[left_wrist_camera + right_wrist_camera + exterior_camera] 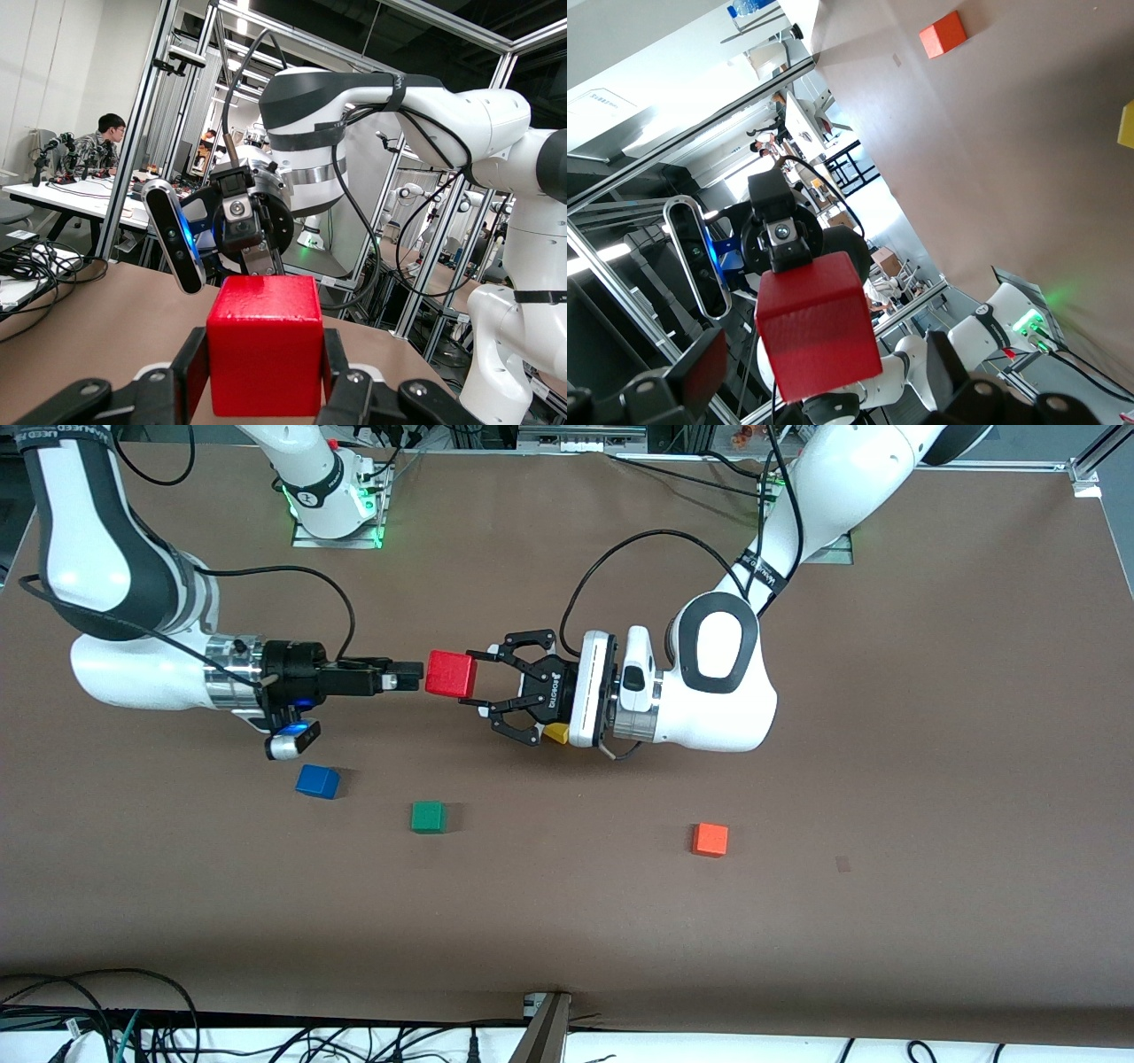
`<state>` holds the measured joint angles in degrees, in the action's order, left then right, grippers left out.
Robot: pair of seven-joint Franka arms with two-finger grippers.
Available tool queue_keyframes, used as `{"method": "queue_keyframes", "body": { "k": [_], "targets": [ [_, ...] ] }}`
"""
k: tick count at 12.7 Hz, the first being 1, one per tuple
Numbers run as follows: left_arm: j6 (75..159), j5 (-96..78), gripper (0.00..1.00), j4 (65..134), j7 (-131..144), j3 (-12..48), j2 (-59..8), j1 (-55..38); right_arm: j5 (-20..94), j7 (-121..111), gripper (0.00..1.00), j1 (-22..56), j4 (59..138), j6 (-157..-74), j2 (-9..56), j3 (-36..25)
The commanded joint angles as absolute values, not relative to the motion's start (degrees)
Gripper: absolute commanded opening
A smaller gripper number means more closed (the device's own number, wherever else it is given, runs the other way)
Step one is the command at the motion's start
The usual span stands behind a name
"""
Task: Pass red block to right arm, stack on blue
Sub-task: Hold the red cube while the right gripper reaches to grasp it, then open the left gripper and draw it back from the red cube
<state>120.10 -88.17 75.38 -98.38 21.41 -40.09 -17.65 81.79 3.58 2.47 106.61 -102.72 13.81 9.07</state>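
Orange block (pixel 710 839) is lying nearest, untouched. Right gripper (pixel 406 677) is hovering wide open just beside the red block (pixel 450 673), which the left gripper (pixel 462 679) is clamping above the table (pixel 886 921). Likely light, rigid and smooth, it is best taken by its free flat faces.

Brown table (pixel 930 717); aluminium frame posts (pixel 133 150); desk (pixel 53 197) with seated person (pixel 99 146); cables (pixel 106 1023) along table edge.
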Motion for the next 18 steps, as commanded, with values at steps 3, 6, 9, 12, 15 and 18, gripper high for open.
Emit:
{"method": "queue_keyframes", "body": {
  "k": [3, 6, 9, 12, 15, 18],
  "targets": [
    [120.50, -89.47, 0.00, 73.48, -99.23, 21.09, -40.96, -18.46, 84.64, 0.27, 1.00, 3.51, 108.72, -104.94, 12.48, 9.84],
    [120.50, -89.47, 0.00, 73.56, -99.14, 21.09, -40.96, -18.46, 84.64, -0.09, 1.00, 4.39, 108.54, -105.73, 12.92, 9.84],
    [120.50, -89.47, 0.00, 73.56, -99.14, 21.09, -40.96, -18.46, 84.99, -0.09, 1.00, 5.89, 108.28, -107.22, 13.09, 9.84],
    [120.50, -89.56, 0.00, 73.56, -99.05, 21.09, -40.96, -18.46, 86.75, -3.41, 0.68, 5.89, 108.28, -107.23, 13.80, 9.84],
    [120.50, -89.56, 0.00, 73.56, -98.79, 21.09, -40.96, -18.46, 86.75, -4.48, 0.17, 5.71, 108.19, -106.96, 13.89, 9.67],
    [120.41, -89.56, 0.00, 73.65, -98.70, 21.09, -40.96, -18.37, 86.75, -4.31, 0.14, 5.54, 108.11, -106.53, 13.89, 9.67]
  ]
}}
